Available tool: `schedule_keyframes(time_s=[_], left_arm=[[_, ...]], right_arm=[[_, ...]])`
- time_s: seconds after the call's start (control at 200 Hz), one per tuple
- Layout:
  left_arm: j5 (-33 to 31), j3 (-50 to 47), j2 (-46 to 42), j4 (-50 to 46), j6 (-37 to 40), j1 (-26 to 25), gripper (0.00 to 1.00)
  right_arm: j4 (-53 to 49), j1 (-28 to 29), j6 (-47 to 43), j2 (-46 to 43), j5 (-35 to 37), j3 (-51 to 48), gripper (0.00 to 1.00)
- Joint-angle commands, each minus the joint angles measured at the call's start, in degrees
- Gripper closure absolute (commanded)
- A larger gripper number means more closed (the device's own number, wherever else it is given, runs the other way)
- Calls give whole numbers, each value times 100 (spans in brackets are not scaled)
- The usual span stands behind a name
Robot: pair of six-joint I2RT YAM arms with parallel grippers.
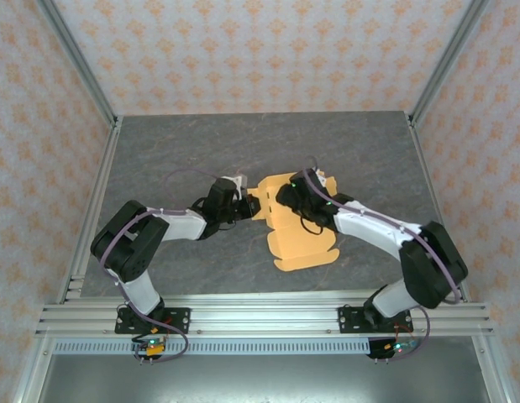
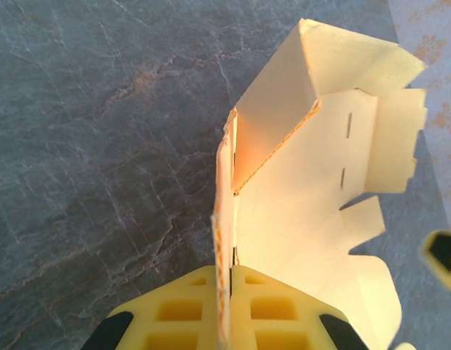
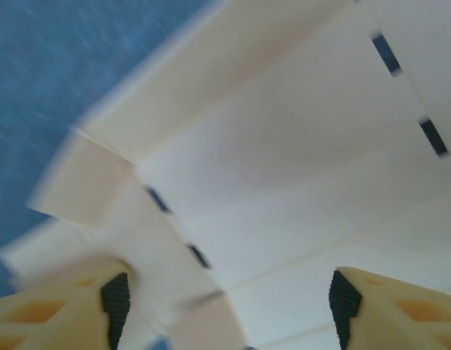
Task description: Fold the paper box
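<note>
While the paper box (image 1: pixel 306 243) lies half-formed at the middle of the table (image 1: pixel 159 159), the left gripper (image 2: pixel 231 273) is pinched tight on one upright side wall. The right gripper (image 3: pixel 229 292) hangs spread wide over the flat panel, gripping nothing. Such thin, light card probably bends and slides easily, so grips belong near creases and wall edges, not on flimsy tabs.
</note>
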Motion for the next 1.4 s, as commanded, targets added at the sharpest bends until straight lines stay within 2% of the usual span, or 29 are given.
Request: schedule_keyframes(time_s=[0.0, 0.11, 0.21, 0.31, 0.496, 0.781, 0.896, 0.976, 1.076, 1.216, 1.396], left_arm=[[-514, -153, -267, 384, 391, -109, 100], [-624, -324, -314, 620, 433, -152, 100], [-702, -513, -407, 866, 433, -171, 100], [-801, -635, -517, 936, 541, -217, 100], [-933, -855, -655, 1092, 725, -270, 100], [-1197, -1021, -744, 1085, 754, -283, 100], [-1282, -1075, -809, 1123, 920, -288, 100], [-1357, -1112, -858, 1128, 931, -288, 100], [-1635, -1108, -902, 948, 883, -288, 100], [-1798, -1188, -885, 1017, 868, -288, 100], [-2027, -1177, -920, 947, 890, -288, 100]], right_arm=[[781, -111, 2206, -164, 135, -17, 19], [1412, -373, 3536, 293, -456, -52, 20], [1644, -616, 4120, 876, -1029, 166, 19], [1699, -690, 4459, 1332, -1181, 428, 19], [1759, -750, 4415, 1756, -1352, 920, 20], [1184, -801, 4255, 1723, -1344, 1197, 20], [1159, -804, 4389, 1975, -1664, 1331, 27], [1497, -809, 4625, 2044, -1679, 1191, 35], [1449, -855, 4522, 2060, -1698, 1299, 43], [1295, -893, 4414, 2267, -2146, 1637, 46], [1394, -891, 4519, 2251, -2207, 1559, 62]])
